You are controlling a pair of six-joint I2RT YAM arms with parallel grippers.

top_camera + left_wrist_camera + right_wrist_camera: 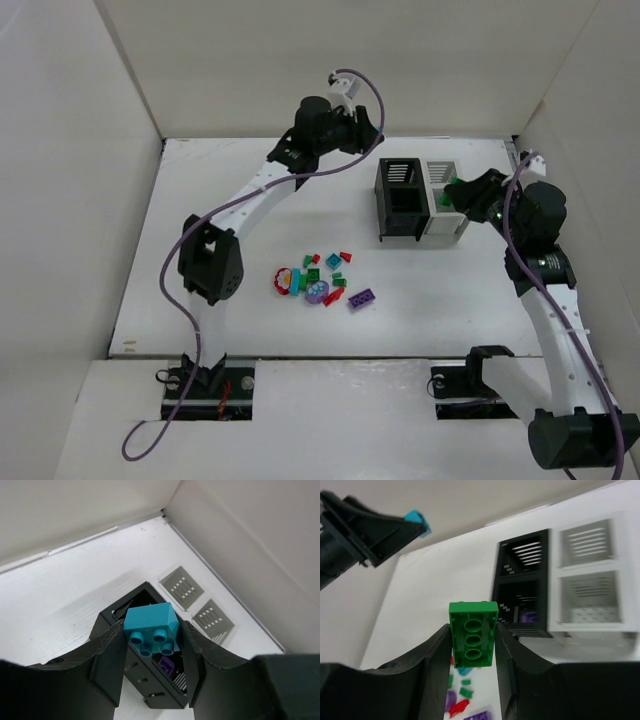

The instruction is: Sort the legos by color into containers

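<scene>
Your left gripper [152, 636] is clamped on a teal brick [150, 622], studs facing the wrist camera and a finger pressed to each side. It hangs high off the far left corner of the black bin [131, 596], toward the far edge of the bench [250, 200]. From the wrist you look at a slant into that bin, and there's a purple brick [167, 666] lying inside it.

Over on the right, your right gripper [472, 642] is pinching a green brick [472, 632] by its long sides, underside turned to the camera so you can see three round sockets. From overhead, that hand sits at the middle of the white bin's right side, with the green brick high above its rim. Whether it is squarely over the opening, you cannot tell.

The two bins stand joined side by side, black on the left and white on the right, in the far right part of the bench.

The loose pile [320, 282] lies mid-bench, closer to the near edge and well apart from the bins. It shows red, green, teal, yellow and purple pieces, with one purple brick [362, 297] at its right fringe.
</scene>
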